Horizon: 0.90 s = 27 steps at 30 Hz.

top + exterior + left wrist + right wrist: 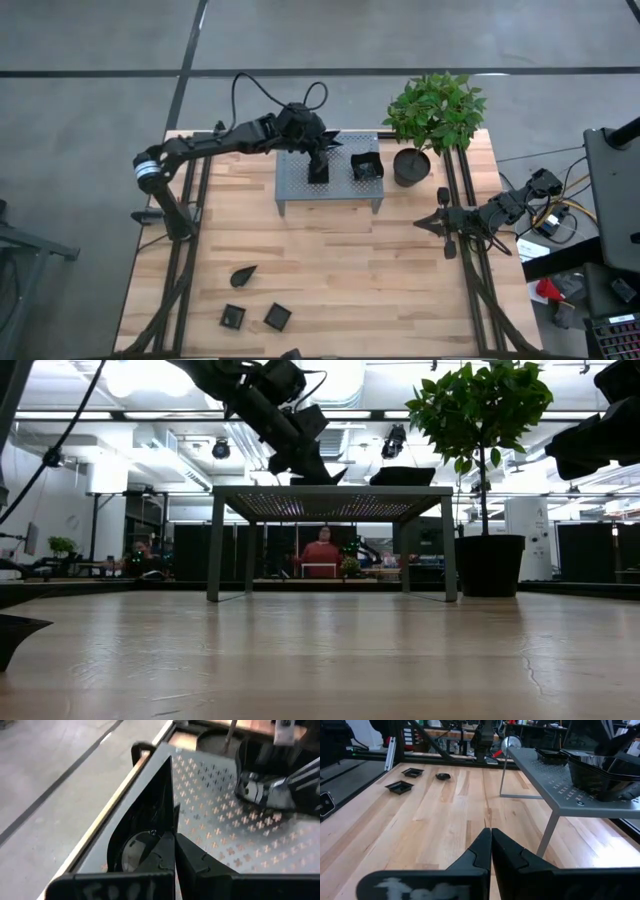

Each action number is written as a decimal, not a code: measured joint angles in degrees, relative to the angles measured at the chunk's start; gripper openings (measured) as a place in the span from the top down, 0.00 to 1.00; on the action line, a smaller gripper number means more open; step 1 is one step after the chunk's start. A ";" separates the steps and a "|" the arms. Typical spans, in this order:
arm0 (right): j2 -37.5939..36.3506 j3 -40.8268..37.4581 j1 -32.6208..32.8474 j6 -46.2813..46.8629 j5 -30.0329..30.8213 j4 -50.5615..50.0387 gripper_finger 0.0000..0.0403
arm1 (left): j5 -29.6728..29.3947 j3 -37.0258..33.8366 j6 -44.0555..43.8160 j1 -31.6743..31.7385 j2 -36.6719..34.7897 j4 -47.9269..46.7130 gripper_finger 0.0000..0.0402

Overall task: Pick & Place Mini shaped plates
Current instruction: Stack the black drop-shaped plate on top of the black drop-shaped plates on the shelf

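We're mid-placement, by our read: left gripper (318, 160) sits over the grey stand (292, 188), fingers pinched on the edge of a small black plate (150, 825), which sits flat on the perforated top in the wrist view. Another stack of plates (366, 167) sits on the stand at approx 3 o'clock from it, w/ the plant pot (410, 167) further on. Next move prob. needs the jaws opened to release. Left arm reaches in from 9 o'clock, elbow out, wrist angled down. Right gripper (447, 226) waits at table's 3 o'clock edge, fingers shut, empty. Loose plates remain near 7 o'clock: a leaf-shaped plate (243, 274) and two square plates (255, 317).
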 joint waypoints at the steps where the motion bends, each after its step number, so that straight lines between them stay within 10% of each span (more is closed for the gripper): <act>1: 0.01 0.00 0.00 0.00 0.00 0.00 0.98 | -0.21 -0.08 0.06 0.00 0.00 -0.48 1.00; 27: 0.00 0.00 -0.02 0.00 0.00 0.00 0.98 | -2.13 -0.09 -2.31 -0.28 -0.15 -3.09 0.86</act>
